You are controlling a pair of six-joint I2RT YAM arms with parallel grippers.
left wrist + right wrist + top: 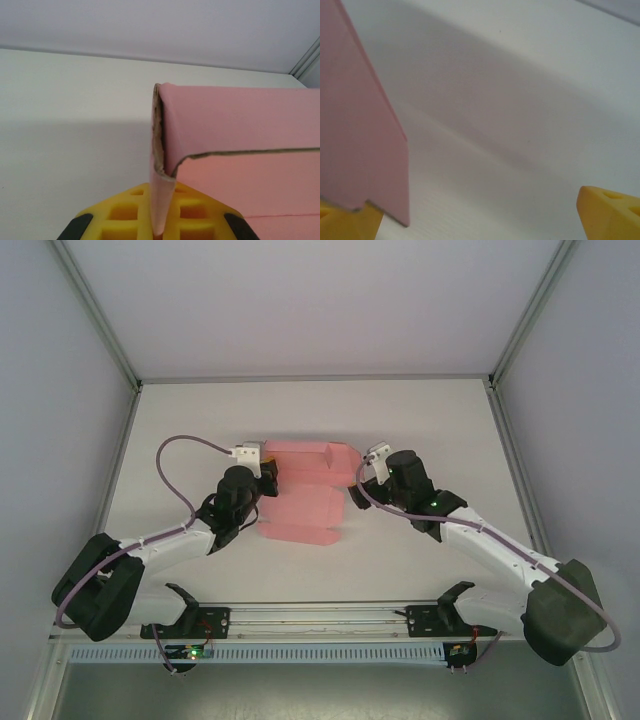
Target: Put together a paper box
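Pink card, partly folded, is the paper box (300,502). It sits on the white surface (200,420) near the middle, directly between the two arms, with one panel lying flat toward the near edge and the far part raised into walls. I judge the job to be mid-fold: the body is taking shape, but the flaps are not tucked and no closed box exists yet. The left end effector (267,472) is clenched on an upright flap at the box's left end. In the left wrist view the thin card edge runs straight down between the yellow fingers (120,217), and a side wall bends away to the right. The right end effector (358,485) is released, its yellow fingers (609,210) spread wide. A pink panel stands just beside the left-hand one, though I cannot tell whether they touch. The next move probably calls for the right side to close on or push that panel inward along its crease while the left keeps the flap steady, gently, since the card would buckle easily. Both arms reach in from the near corners, elbows low and outward, forearms angled toward the centre, wrists facing each other across the box.
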